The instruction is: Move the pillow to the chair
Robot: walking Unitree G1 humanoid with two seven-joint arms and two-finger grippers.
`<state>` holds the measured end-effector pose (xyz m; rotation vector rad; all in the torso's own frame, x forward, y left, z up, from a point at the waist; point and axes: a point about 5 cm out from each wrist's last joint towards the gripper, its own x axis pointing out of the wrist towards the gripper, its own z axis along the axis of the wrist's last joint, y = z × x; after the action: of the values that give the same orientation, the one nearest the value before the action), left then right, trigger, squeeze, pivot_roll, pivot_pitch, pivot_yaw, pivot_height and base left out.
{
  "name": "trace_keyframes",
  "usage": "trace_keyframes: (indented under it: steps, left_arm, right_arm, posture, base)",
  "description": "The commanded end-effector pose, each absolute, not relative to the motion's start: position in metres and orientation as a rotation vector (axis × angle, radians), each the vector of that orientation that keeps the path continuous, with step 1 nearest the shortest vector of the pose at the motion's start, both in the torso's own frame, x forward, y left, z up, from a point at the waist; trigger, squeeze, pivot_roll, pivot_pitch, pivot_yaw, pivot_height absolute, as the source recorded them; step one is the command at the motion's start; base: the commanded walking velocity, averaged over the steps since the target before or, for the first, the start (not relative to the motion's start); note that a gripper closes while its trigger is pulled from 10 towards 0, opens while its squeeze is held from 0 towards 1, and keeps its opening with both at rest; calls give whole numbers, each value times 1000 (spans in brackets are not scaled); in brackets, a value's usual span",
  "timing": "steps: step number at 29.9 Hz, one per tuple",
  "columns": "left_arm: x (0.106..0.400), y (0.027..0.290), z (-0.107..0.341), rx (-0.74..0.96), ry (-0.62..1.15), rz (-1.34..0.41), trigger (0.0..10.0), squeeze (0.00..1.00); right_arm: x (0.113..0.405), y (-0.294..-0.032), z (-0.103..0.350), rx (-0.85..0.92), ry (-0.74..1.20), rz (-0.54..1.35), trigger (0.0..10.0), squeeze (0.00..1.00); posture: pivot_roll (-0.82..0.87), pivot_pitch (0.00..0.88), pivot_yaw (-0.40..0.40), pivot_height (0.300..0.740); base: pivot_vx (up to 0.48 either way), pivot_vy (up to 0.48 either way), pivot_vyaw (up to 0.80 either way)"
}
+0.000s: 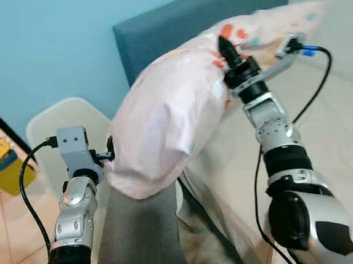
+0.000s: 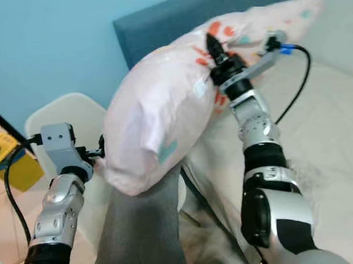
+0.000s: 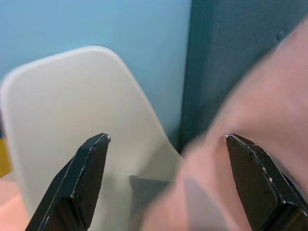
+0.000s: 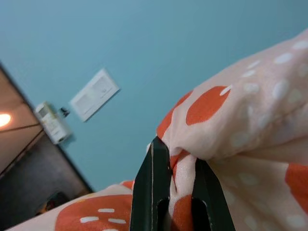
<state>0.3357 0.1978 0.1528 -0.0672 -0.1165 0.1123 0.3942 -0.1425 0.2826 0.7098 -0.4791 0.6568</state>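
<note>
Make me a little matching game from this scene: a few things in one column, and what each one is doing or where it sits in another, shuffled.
Things:
1. pillow
2. right gripper
3. left gripper
4. grey cushion

States:
A. lies on the white chair
B. open, one finger against the pillow
C. held up in the air between the arms
D. pinched shut on patterned fabric

Pairs: 1-C, 2-D, 3-B, 4-A
</note>
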Motion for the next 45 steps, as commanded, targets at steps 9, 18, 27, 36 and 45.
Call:
trace_keyframes:
  steps: [9,18,27,36,45]
  left_arm:
    - [336,195,141,-103,-59,113,10000,0]
    - [336,186,142,-97,-84,104,10000,0]
    - [333,175,133,-77,-68,90,10000,0]
    - [329,174,128,-88,-65,110,10000,0]
    - [328,169,131,-75,-95,75,10000,0]
  right_arm:
    - [380,-113,290,679,-501,796,0,0]
    - [377,-101,285,683,-462,832,0,0]
    - [368,-74,268,707,-384,897,0,0]
    - [366,-65,263,732,-342,932,0,0]
    - [363,-63,260,731,-333,940,0,0]
  posture:
    - [-188,0,29,728]
    - [-182,0,14,728]
    - [-192,0,3,728]
    - [-182,0,-11,728]
    - [-185,0,-7,728]
  base:
    - [-221,0,778]
    - [0,0,776]
    - [0,0,778]
    - [0,0,778]
    - [0,0,775]
